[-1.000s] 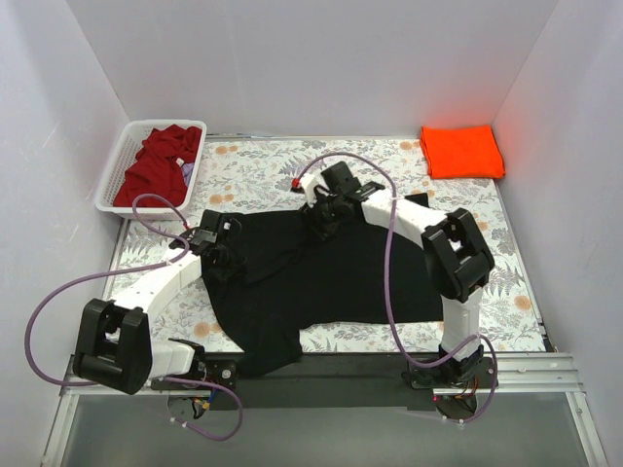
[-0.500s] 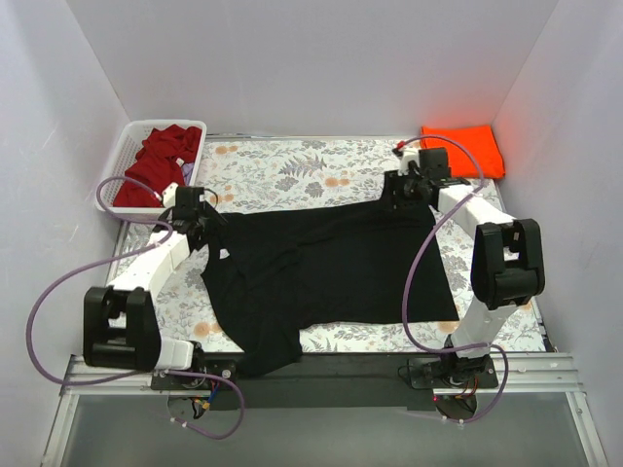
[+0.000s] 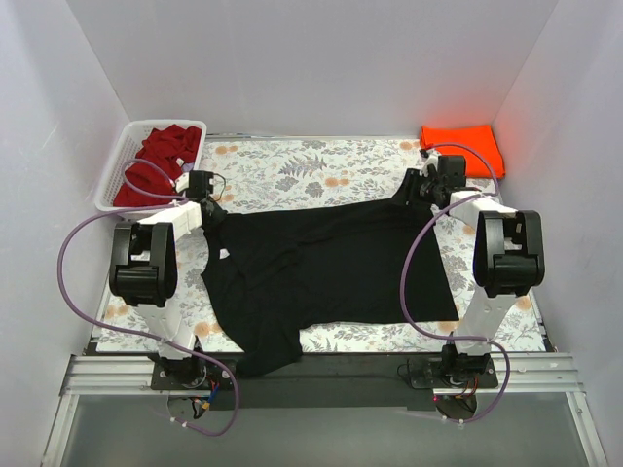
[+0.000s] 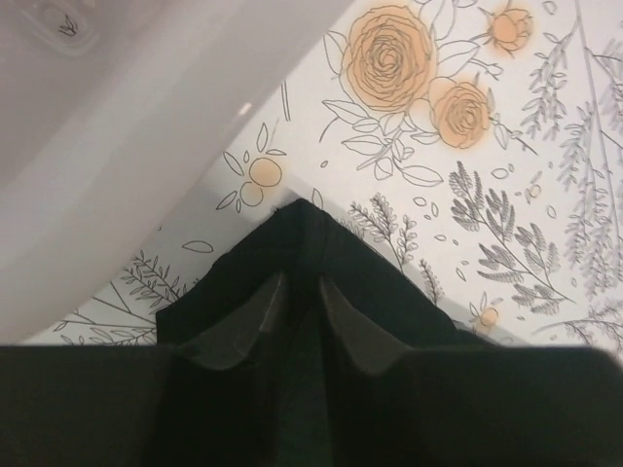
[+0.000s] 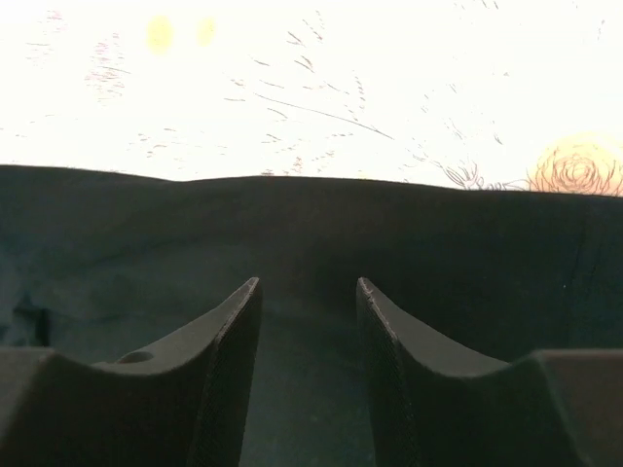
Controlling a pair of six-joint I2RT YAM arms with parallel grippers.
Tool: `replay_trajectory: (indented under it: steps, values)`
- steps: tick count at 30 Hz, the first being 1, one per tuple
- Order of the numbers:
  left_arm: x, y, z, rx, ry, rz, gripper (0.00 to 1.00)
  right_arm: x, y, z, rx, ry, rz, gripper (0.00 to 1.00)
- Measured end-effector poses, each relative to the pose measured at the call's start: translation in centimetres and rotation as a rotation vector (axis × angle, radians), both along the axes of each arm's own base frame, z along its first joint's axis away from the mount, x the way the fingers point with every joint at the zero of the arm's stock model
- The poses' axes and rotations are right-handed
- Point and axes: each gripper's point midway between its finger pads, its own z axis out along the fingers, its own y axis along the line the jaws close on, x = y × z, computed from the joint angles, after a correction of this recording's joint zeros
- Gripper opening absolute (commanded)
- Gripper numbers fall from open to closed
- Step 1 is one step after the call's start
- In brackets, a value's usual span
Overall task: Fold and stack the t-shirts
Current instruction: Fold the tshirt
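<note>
Lying opened out across the middle of the floral table cover (image 3: 292, 170), the black t-shirt (image 3: 331, 268) is being flattened for folding, which I judge to be the step in hand. The left gripper (image 3: 207, 206) is pinching the shirt's far left corner, its fingers nearly together on a ridge of cloth. The right gripper (image 3: 414, 193) is sitting at the far right corner with jaws parted, flat cloth in the gap and nothing visibly pinched. The near left part is lying rumpled, so the next move is probably calling for smoothing before any fold. The orange t-shirt (image 3: 462, 151) is waiting folded far right, and the dark red t-shirt (image 3: 156, 165) is heaped in the white slatted basket (image 3: 115, 175). Only the overhead view is showing those two; only the wrist views are showing finger spacing.
</note>
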Motion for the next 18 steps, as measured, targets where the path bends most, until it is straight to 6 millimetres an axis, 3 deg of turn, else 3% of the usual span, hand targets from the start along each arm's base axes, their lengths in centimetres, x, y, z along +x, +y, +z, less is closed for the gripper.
replay_trajectory:
  steps: [4,8,13,18]
  values:
    - [0.2,0.4,-0.7,0.034,0.018,0.000,0.01,-0.2,-0.8,-2.1,0.003,0.040,-0.046,0.49]
    - [0.0,1.4,-0.7,0.081,0.029,0.022,0.00,-0.7,-3.6,-4.6,0.012,0.100,-0.143,0.49]
    - [0.0,2.2,-0.9,0.123,0.056,0.047,0.00,-0.2,-6.4,-4.9,0.066,0.106,-0.230,0.49]
    - [0.4,2.1,-0.7,0.124,0.060,0.037,0.20,-0.4,-6.8,-4.7,0.083,0.097,-0.234,0.50]
